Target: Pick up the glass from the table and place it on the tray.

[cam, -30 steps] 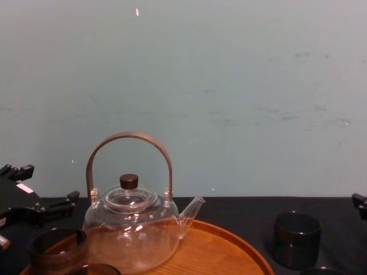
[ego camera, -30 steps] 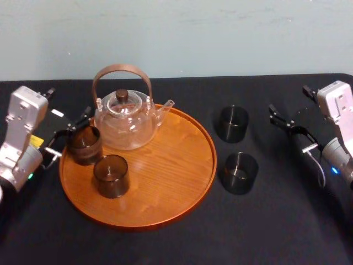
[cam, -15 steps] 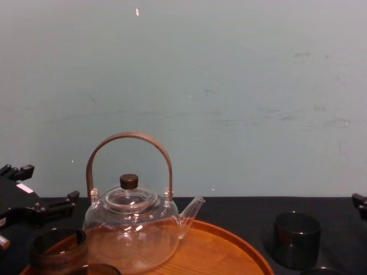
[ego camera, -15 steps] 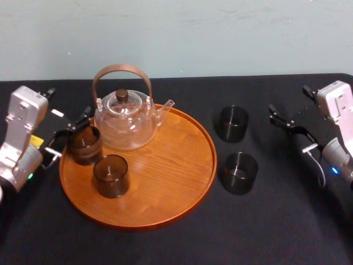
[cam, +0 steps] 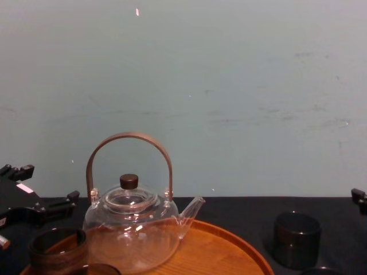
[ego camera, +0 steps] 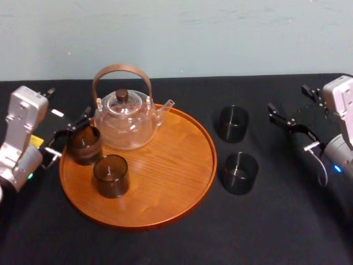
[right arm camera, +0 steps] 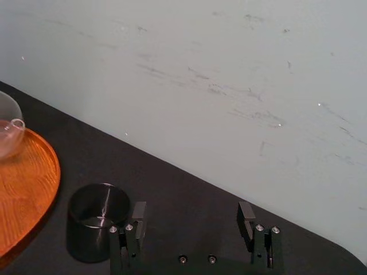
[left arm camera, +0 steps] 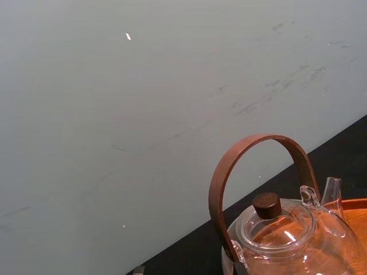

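Back wall (cam: 229,86): flat pale blue-green paint, plain. Faint grey scuffs (cam: 269,117) and hairline scratches run across it, mostly on the right half in chest view. One small bright white fleck (cam: 137,11) sits high up, left of centre. Light is soft and even. The wall's foot meets the far edge of the black-clothed surface (ego camera: 165,243) in a straight line.

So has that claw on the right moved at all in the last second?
Yes, slightly. The right gripper has risen a little relative to the far glass on the table, which stays put. Its fingers are open.
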